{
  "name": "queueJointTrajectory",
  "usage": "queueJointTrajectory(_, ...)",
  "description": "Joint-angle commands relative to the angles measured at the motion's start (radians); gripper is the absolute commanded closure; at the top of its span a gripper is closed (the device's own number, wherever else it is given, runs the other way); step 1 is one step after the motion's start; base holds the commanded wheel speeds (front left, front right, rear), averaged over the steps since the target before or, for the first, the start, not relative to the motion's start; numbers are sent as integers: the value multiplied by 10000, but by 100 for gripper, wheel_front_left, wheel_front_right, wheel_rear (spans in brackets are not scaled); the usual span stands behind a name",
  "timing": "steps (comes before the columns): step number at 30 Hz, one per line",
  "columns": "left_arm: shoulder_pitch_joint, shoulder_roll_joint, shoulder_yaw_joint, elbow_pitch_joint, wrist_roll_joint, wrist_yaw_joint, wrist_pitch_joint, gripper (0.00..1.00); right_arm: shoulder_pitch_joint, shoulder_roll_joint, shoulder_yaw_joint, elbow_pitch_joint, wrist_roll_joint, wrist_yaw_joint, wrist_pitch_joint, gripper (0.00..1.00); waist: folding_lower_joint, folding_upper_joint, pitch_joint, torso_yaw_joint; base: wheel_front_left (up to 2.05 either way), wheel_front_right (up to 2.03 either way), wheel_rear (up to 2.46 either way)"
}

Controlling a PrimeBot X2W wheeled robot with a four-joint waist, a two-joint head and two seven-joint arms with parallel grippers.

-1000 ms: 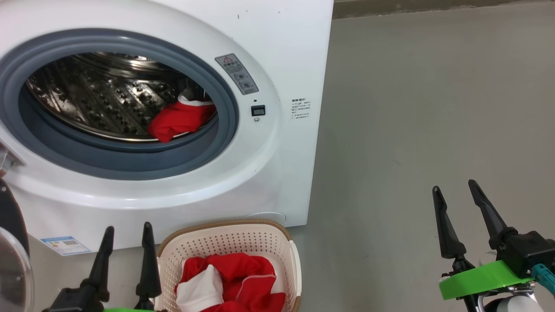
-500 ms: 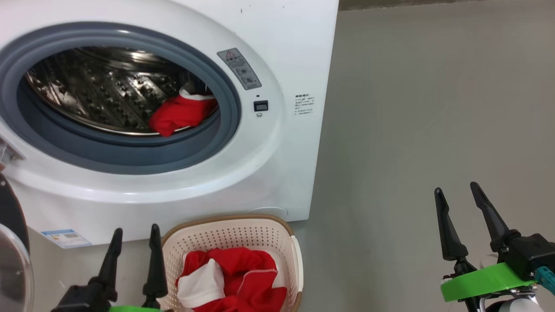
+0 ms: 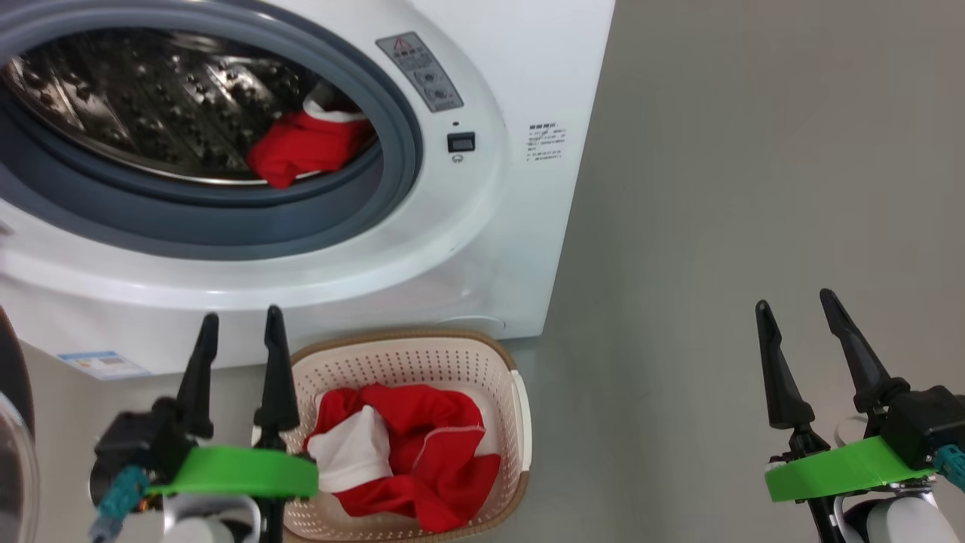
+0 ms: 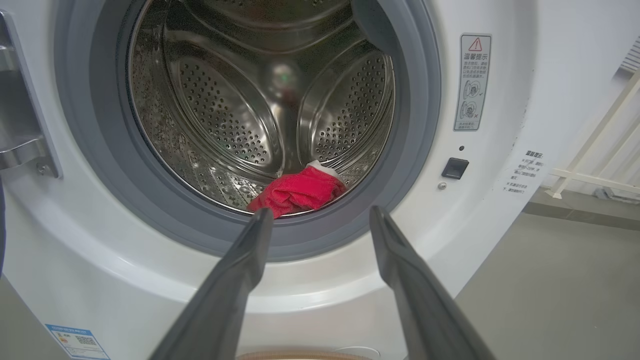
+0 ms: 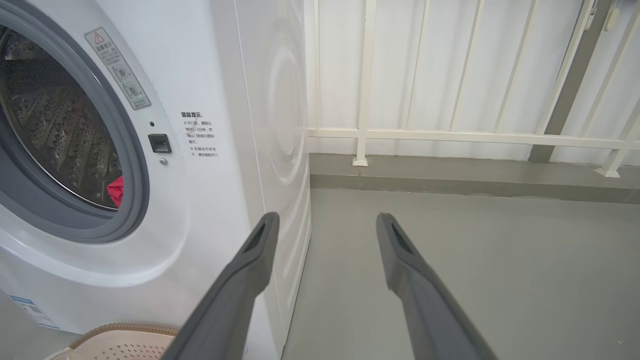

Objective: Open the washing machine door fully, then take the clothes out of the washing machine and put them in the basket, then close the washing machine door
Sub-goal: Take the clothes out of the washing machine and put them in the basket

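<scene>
The washing machine [image 3: 482,226] stands open, its steel drum holding a red garment with white trim [image 3: 301,147] at the lower right of the opening. More red and white clothes [image 3: 422,460] lie in the cream basket [image 3: 411,348] on the floor before the machine. The washing machine door [image 3: 9,377] shows as a dark frame with glass at the far left edge. My left gripper [image 3: 241,317] is open and empty, just left of the basket, pointing at the drum and its red garment [image 4: 300,190]. My right gripper [image 3: 794,300] is open and empty over bare floor.
Grey floor [image 3: 716,188] stretches to the right of the machine. A white railing [image 5: 450,135] and a low kerb run behind it. The door's metal hinge [image 4: 20,145] sits on the machine's left side. The basket rim [image 5: 125,340] lies below the machine's front.
The head camera has tilted, so the machine sits higher in view. My left gripper has shifted beside the basket, its green band now showing. The right gripper has barely moved.
</scene>
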Motion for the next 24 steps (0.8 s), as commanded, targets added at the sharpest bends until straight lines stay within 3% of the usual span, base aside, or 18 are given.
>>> queueJointTrajectory(1, -517, 100, 277, -95, -99, 40, -89, 0, -328, -83, 236, -293, -68, 48, -65, 0, 0, -1, 390, 55, 0, 0, 0)
queueJointTrajectory(9, -2691, 169, 500, 1042, -202, -190, -89, 0, -842, -83, 396, -354, -75, 48, -65, 0, 0, -1, 1433, 11, 0, 0, 0)
queueJointTrajectory(18, -5127, 782, 805, 2630, 191, -459, -90, 0, -1446, -83, 630, -464, 34, 48, -65, 0, 0, -1, 2477, -329, 0, 0, 0)
queueJointTrajectory(24, -6596, 1141, 1057, 3803, -101, -781, -27, 0, -1742, -83, 676, -624, -115, 48, -65, 0, 0, -1, 3180, -563, 0, 0, 0)
